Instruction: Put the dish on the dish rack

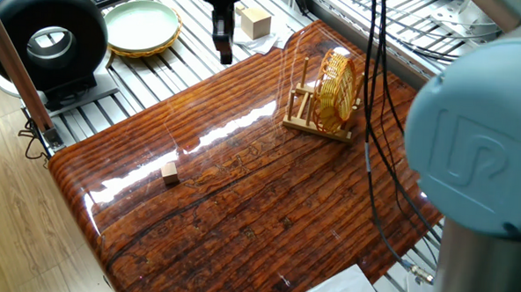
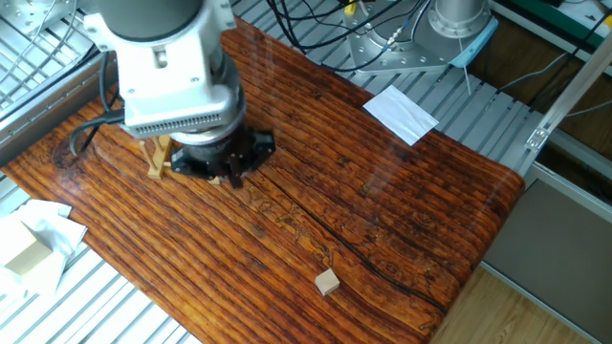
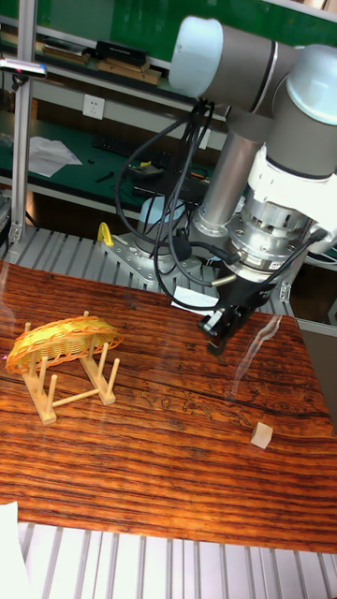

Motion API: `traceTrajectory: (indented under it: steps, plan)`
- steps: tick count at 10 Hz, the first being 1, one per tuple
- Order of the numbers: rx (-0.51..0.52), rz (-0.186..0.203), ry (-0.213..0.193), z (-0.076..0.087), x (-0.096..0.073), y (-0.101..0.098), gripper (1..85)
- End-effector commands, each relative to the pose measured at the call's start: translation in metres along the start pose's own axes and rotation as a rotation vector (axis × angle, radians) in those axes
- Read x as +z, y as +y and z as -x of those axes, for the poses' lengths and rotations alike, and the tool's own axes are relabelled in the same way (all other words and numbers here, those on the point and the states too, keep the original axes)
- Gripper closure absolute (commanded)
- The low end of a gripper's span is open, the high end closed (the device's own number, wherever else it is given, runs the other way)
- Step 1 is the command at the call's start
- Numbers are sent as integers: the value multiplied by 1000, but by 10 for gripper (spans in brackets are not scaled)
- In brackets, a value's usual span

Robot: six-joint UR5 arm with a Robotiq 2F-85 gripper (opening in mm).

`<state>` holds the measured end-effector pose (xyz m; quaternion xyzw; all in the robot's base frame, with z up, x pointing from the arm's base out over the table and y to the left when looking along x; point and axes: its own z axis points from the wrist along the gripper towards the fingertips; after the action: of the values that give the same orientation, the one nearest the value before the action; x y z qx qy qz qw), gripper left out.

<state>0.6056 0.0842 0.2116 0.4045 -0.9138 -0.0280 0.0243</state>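
The golden wicker dish (image 1: 338, 86) stands on edge between the pegs of the light-wood dish rack (image 1: 307, 120) at the table's far side. In the tall fixed view the dish (image 3: 62, 341) rests tilted across the rack (image 3: 78, 386). My gripper (image 3: 217, 341) hangs above the table well to the right of the rack, apart from the dish, its fingers closed with nothing between them. In one fixed view the gripper (image 1: 221, 46) is left of the rack. In the other fixed view the gripper (image 2: 229, 175) and wrist hide the dish; only a rack (image 2: 158, 159) corner shows.
A small wooden block (image 1: 169, 171) lies near the table's front-left. A pale green plate (image 1: 142, 26), a black round device (image 1: 49, 36) and a wooden cube (image 1: 254, 22) sit off the table's edge. White paper (image 2: 402, 113) lies near the arm's base. Cables (image 1: 371, 133) hang beside the rack.
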Motion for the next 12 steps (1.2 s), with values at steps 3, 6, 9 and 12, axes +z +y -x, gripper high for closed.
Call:
traceTrajectory:
  steps: [3,6,9,12]
  plan:
    - [38,-44,-69,10,10,-4,847]
    - [19,-43,-40,13,23,-1,847]
    - [-27,-136,42,1,20,-21,847]
    - [7,-185,-10,24,21,-24,847]
